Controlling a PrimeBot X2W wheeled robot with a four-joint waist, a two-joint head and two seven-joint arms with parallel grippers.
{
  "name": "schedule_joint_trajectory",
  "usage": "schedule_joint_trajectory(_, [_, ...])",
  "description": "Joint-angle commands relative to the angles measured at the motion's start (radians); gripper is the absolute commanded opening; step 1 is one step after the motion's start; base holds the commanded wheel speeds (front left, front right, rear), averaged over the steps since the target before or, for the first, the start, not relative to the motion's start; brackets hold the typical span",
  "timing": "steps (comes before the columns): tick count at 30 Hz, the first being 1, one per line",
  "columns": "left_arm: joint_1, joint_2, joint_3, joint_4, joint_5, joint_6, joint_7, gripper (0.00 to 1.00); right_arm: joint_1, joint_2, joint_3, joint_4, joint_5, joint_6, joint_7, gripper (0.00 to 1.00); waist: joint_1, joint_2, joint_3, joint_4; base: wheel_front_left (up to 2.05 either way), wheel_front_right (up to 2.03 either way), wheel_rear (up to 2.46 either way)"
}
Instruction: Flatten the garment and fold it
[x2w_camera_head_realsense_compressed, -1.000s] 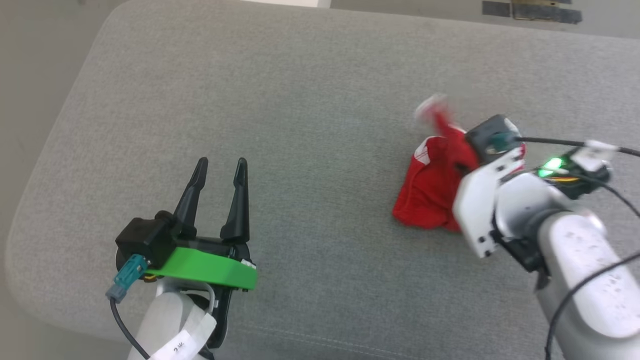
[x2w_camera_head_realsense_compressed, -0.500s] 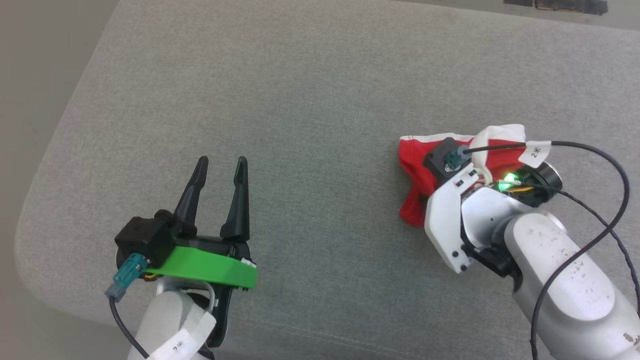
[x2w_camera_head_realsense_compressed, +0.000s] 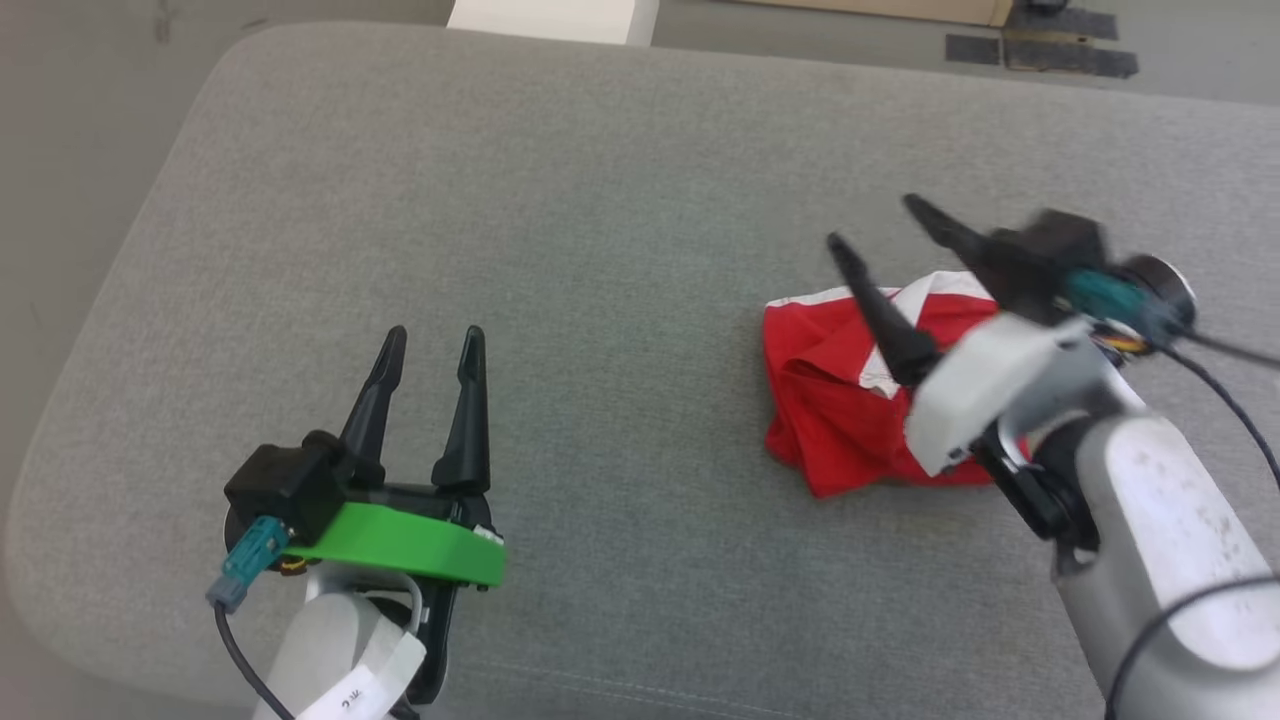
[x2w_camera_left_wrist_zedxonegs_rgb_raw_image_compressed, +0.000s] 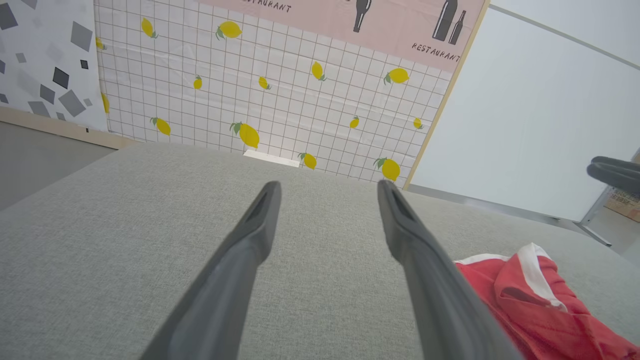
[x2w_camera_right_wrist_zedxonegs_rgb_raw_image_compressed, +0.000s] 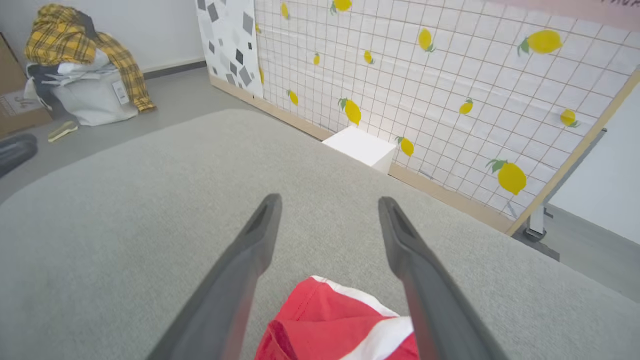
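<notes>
Right gripper hangs spread wide over the crumpled red shorts, gripping nothing; left gripper, also wide open, hovers well apart above the grey cushion.

Left tool at lower left, fingers parted and pointing forward, right tool angled toward upper left, fingers spread wide, nothing between them, pale forearm behind it

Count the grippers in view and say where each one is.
2. The left gripper is open over the bare grey cushion at lower left; the right gripper is open above the crumpled red shorts at right.
</notes>
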Motion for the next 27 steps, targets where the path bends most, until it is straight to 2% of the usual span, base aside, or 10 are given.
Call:
schedule_joint_trajectory(1, [0.018, -0.003, 0.003, 0.002, 0.009, 0.001, -0.004, 1.00, 0.046, 0.022, -0.039, -0.016, -0.015, -0.001, -0.053, 1.00, 0.0000, 0.0000, -0.027, -0.027, 0.00, 0.00, 0.00])
schedule_joint_trajectory(6, [0.033, -0.003, 0.015, 0.006, 0.020, 0.004, -0.004, 1.00, 0.182, 0.098, -0.195, -0.068, -0.049, -0.001, -0.253, 1.00, 0.0000, 0.0000, -0.056, -0.069, 0.00, 0.00, 0.00])
schedule_joint_trajectory(12, [0.055, -0.003, 0.026, 0.013, 0.034, 0.003, -0.004, 1.00, 0.314, 0.139, -0.301, -0.067, -0.071, -0.001, -0.409, 1.00, 0.0000, 0.0000, -0.091, -0.113, 0.00, 0.00, 0.00])
schedule_joint_trajectory(18, [0.082, -0.003, 0.028, 0.018, 0.060, 0.002, -0.004, 1.00, 0.426, 0.158, -0.375, -0.048, -0.111, -0.001, -0.475, 1.00, 0.0000, 0.0000, -0.126, -0.139, 0.00, 0.00, 0.00])
schedule_joint_trajectory(27, [0.131, -0.003, 0.033, 0.024, 0.095, 0.000, -0.004, 1.00, 0.517, 0.163, -0.380, -0.022, -0.144, -0.001, -0.489, 1.00, 0.0000, 0.0000, -0.161, -0.171, 0.00, 0.00, 0.00])
